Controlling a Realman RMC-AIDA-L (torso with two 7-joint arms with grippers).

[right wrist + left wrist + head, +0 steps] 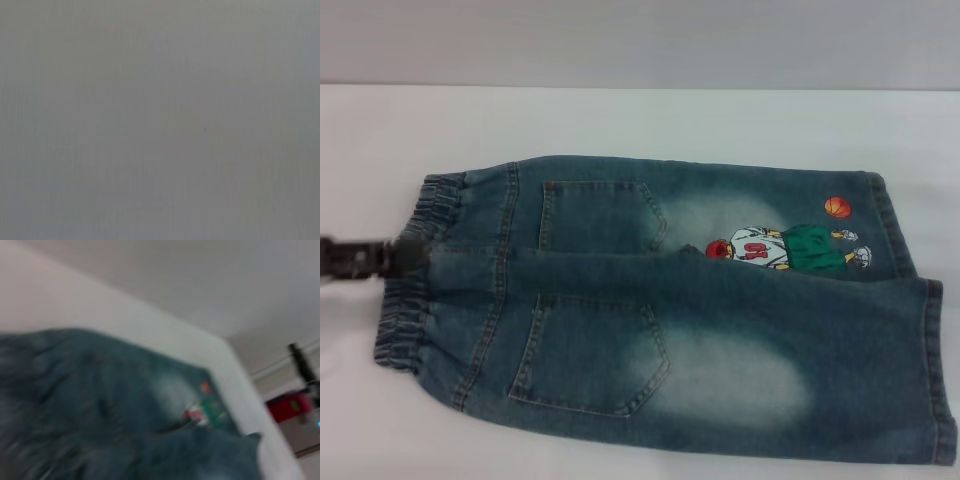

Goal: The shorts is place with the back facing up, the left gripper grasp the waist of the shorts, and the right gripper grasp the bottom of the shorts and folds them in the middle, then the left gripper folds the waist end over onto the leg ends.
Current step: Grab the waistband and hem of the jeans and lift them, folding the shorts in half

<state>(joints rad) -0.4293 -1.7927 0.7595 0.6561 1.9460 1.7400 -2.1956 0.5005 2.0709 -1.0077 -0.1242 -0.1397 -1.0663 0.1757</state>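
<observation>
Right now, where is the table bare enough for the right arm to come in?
Bare table runs beyond the shorts along their far edge, with a patch at the near left below the waist. The left gripper crowds the waist; the leg ends reach the right edge.

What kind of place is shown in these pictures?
Probably a lab test bench: the shorts lie flat on a plain white table before a bare wall, with the left gripper at the waist.

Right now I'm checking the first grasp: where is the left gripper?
In the head view, the left gripper is at the robot's left, reaching onto the middle of the waist of the shorts.
</observation>
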